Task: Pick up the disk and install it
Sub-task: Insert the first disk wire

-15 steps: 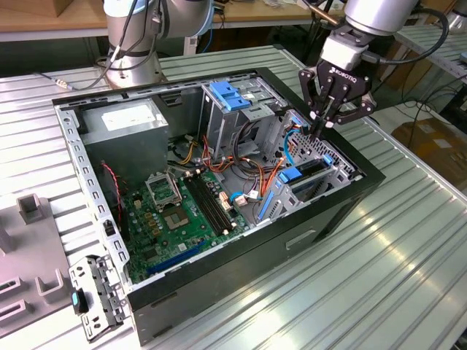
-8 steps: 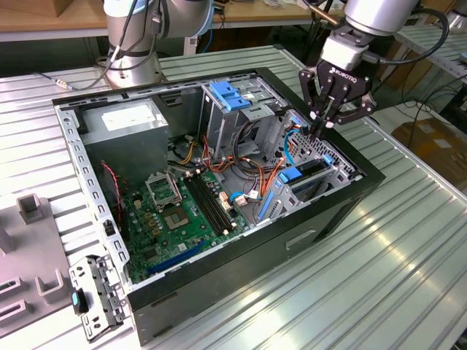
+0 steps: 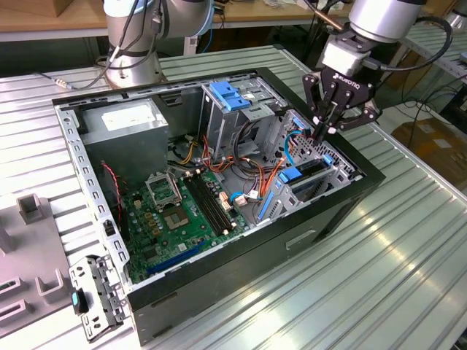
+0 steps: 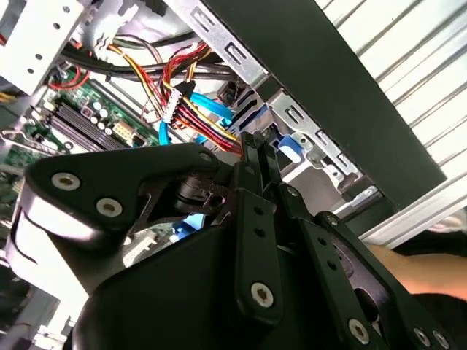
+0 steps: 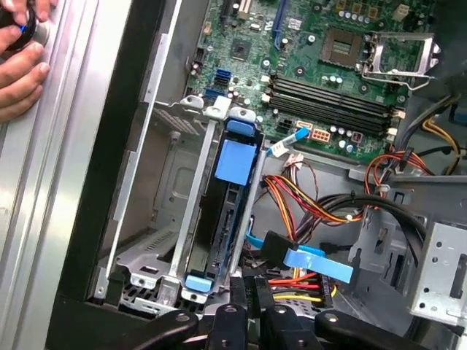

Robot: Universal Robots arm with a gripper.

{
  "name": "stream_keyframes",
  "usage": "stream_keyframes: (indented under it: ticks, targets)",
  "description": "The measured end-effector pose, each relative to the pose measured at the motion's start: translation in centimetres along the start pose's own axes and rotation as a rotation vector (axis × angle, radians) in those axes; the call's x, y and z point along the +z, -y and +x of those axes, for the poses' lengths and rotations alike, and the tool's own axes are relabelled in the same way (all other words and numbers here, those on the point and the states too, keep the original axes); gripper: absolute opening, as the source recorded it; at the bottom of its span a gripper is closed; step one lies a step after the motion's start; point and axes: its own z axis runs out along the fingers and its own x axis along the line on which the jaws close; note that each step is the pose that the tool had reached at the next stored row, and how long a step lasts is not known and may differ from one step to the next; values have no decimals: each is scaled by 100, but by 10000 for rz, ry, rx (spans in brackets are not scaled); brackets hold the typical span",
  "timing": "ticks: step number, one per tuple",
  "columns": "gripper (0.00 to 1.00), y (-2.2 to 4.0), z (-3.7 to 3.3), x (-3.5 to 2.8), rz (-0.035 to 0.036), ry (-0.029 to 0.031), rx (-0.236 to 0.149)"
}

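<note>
the gripper (image 3: pixel 321 133) hangs over the drive cage at the open computer case's (image 3: pixel 365 191) corner on the exterior view's right, its black fingers (image 5: pixel 248 292) drawn nearly together, most likely with something thin between them. the disk (image 5: pixel 232 191) sits on edge in the cage's slot, a dark slab between blue plastic rails, just below the fingertips.

risks, as i judge them: if the disk is not fully seated, a push off its centre could cock it in the stamped metal guides and jam the rails. the blue ribbon cable (image 5: pixel 317 261) and the bundle of red, yellow and orange wires (image 5: pixel 321 211) lie right beside the slot and could snag. a person's hand (image 5: pixel 20 69) rests on the ribbed aluminium table (image 3: pixel 408 248) by the case wall, near the arm's path.

the green motherboard (image 3: pixel 182 211) is studded with sockets; the cage is thin, perforated grey sheet.
</note>
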Motion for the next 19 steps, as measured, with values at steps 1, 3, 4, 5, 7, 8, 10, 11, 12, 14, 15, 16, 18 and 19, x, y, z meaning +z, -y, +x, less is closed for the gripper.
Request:
stream_keyframes:
  ticks: [1, 3, 4, 5, 7, 8, 10, 11, 12, 14, 15, 16, 18, 19]
  targets:
    - [16, 0, 0, 3, -9, 3, 183]
    - [16, 0, 0, 12, -30, 11, 650]
    - [16, 0, -1, 17, -46, 17, 973]
    - [16, 1, -1, 22, -58, 22, 1261]
    - [16, 1, -1, 26, -79, 29, 1697]
    - [16, 1, -1, 28, -88, 33, 1905]
    - [16, 1, -1, 30, -94, 35, 2030]
    - [16, 1, -1, 30, -94, 36, 2030]
    - [16, 1, -1, 30, -95, 35, 2030]
    - [16, 1, -1, 31, -94, 37, 2031]
    - [16, 0, 1, 31, -94, 37, 2031]
    - [16, -1, 7, 32, -94, 38, 2031]
    - [16, -5, 29, 32, -94, 36, 2031]
    - [16, -7, 38, 32, -94, 37, 2031]
